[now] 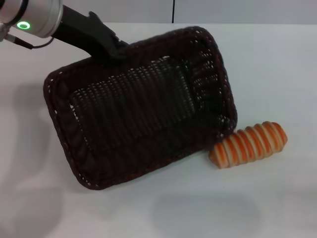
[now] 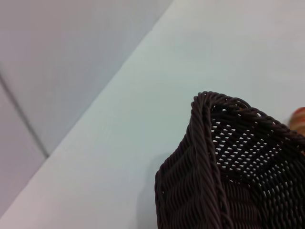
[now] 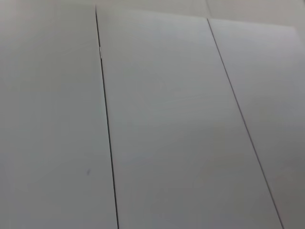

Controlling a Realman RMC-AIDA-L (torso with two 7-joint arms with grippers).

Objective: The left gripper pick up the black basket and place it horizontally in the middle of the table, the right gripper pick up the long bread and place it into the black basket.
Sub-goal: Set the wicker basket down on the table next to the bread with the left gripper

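The black basket (image 1: 143, 109) hangs tilted above the white table (image 1: 277, 64), its open side facing me and its shadow lying on the tabletop below it. My left gripper (image 1: 116, 49) is shut on the basket's braided rim at its far long side. In the left wrist view one rounded corner of the basket (image 2: 224, 181) fills the lower right. The long bread (image 1: 250, 144), striped orange and cream, lies on the table beside the basket's near right corner. A sliver of it shows in the left wrist view (image 2: 298, 119). My right gripper is out of view.
The right wrist view shows only grey wall panels (image 3: 162, 124) with dark seams. The table's far edge meets a grey wall (image 1: 223, 10) behind the basket. Bare tabletop lies in front of the basket and the bread.
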